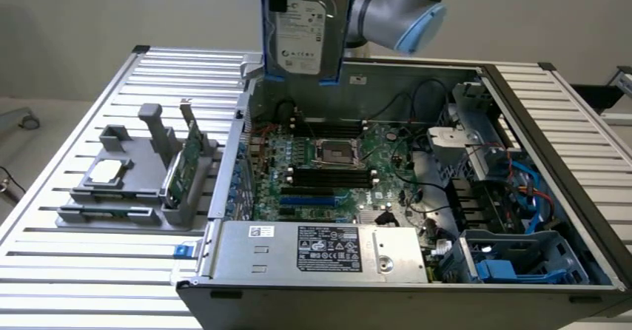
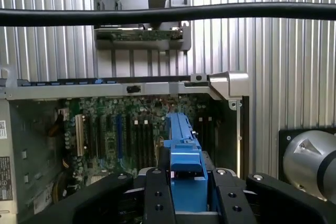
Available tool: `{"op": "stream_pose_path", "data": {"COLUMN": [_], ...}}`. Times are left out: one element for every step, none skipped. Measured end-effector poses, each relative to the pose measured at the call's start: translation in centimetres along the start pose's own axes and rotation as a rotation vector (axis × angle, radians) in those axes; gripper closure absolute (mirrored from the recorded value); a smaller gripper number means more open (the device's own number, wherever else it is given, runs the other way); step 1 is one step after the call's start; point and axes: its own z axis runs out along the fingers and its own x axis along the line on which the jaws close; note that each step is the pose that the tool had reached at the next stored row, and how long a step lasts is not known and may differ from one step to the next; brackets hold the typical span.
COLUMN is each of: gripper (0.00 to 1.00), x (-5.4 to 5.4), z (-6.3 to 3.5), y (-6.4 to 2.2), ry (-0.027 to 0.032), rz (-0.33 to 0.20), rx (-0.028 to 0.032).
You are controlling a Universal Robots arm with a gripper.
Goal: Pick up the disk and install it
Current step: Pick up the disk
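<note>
Two-fingered, clamped the disk (image 1: 301, 30) by its blue carrier, pressing both jaws against either side of the frame, with the gripper (image 2: 190, 184) closed round it. Held it upright, white label showing in the exterior view, blue edge running forward from between the black fingers (image 2: 157, 192) in the wrist view. Hung above the open computer case (image 1: 513, 100), apart from it. Looked down past the jaws onto the green motherboard (image 1: 326, 160), dark memory slots lying to either side of the carrier. Saw farther out from the jaws, outside the case wall, a grey stand (image 1: 129, 189) on the slatted table (image 1: 59, 271), carrying a green card (image 1: 188, 156) on edge and a small silver chip (image 1: 106, 171) lying flat. Stood well apart from the blue bay (image 1: 523, 260) in the case's corner, with a black cable (image 2: 168, 13) crossing beyond the jaws in the wrist view
</note>
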Motion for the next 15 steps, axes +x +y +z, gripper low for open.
{"op": "stream_pose_path", "data": {"gripper": [0.67,0.67,0.67,0.67,0.67,0.67,0.67,0.67,0.67,0.67,0.67,0.67,0.67,0.67,0.67], "x": [0.1,0.3,0.5,0.7,0.9,1.1,1.3,1.5,1.7,1.9,2.1,2.3,2.5,2.7,2.9], "z": [-0.03,-0.05,-0.08,-0.11,-0.13,-0.16,-0.19,-0.22,-0.25,-0.28,-0.3,-0.33,-0.36,-0.39,-0.42], "y": [-0.39,-0.77,-1.16,-1.57,-1.97,-2.38,-2.8,-3.22,-3.64,-4.07,-4.49,-4.91,-5.37,-5.8,-6.22], "ry": [-0.0007,-0.0011,-0.0012,-0.0013,-0.0013,-0.0013,-0.0014,-0.0014,-0.0013,-0.0013,-0.0014,-0.0013,-0.0013,-0.0014,-0.0014], "rz": [0.0,0.0,0.0,0.0,0.0,0.0,0.0,0.0,0.0,0.0,0.0,0.0,0.0,0.0,0.0], "rx": [-0.0002,-0.0003,-0.0003,-0.0003,-0.0003,-0.0002,-0.0002,-0.0003,-0.0003,-0.0003,-0.0002,-0.0003,-0.0002,-0.0003,-0.0002]}}
